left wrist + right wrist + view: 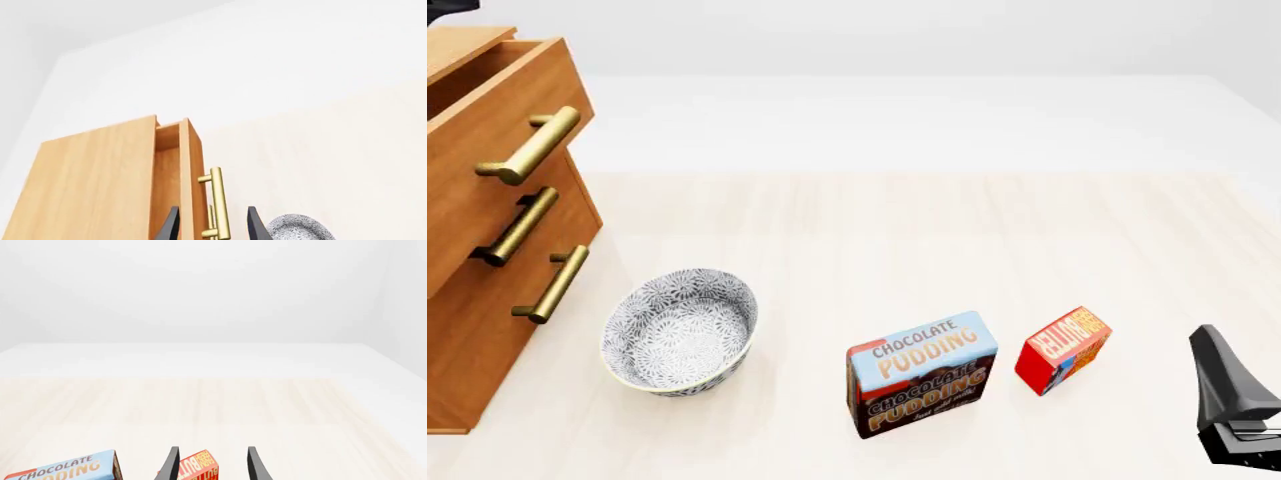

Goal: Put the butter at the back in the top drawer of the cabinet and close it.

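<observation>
Right wrist view shows your right gripper [211, 465] open and empty, the butter [198, 466] not yet between its fingers. Close off-centre and it could topple against the pudding box [63, 468] just beside. Your left gripper [211, 225] is open too, still away from the top drawer [195, 175] handle.

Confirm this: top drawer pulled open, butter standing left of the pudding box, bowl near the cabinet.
Not quite. In the front view the butter stands right of the pudding box, not left. The top drawer is open, and the bowl sits near the cabinet.

Matt wooden cabinet [481, 300]; shiny brass handles [531, 146].
</observation>
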Controlling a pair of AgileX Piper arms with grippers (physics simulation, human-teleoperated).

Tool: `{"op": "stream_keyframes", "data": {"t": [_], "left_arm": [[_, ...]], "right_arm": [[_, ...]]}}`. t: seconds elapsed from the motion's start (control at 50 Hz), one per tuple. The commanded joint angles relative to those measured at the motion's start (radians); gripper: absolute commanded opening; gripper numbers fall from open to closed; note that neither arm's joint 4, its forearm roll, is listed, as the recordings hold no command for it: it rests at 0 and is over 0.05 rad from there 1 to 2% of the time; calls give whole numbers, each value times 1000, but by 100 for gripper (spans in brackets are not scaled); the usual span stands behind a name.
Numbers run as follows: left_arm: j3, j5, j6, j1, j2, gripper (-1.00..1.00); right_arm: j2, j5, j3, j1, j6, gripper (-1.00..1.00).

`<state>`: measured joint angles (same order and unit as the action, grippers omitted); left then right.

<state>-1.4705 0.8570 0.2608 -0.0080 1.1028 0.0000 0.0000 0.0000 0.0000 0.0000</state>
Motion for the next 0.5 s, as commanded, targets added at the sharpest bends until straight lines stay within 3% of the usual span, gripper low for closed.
{"op": "stream_keyframes", "data": {"t": [0.02, 0.5], "left_arm": [[-7, 6, -22, 8, 19, 100], [3, -4, -64, 30, 52, 100]], "right_arm": [[0, 0, 0, 0, 0, 100], [0, 0, 0, 0, 0, 100]]}}
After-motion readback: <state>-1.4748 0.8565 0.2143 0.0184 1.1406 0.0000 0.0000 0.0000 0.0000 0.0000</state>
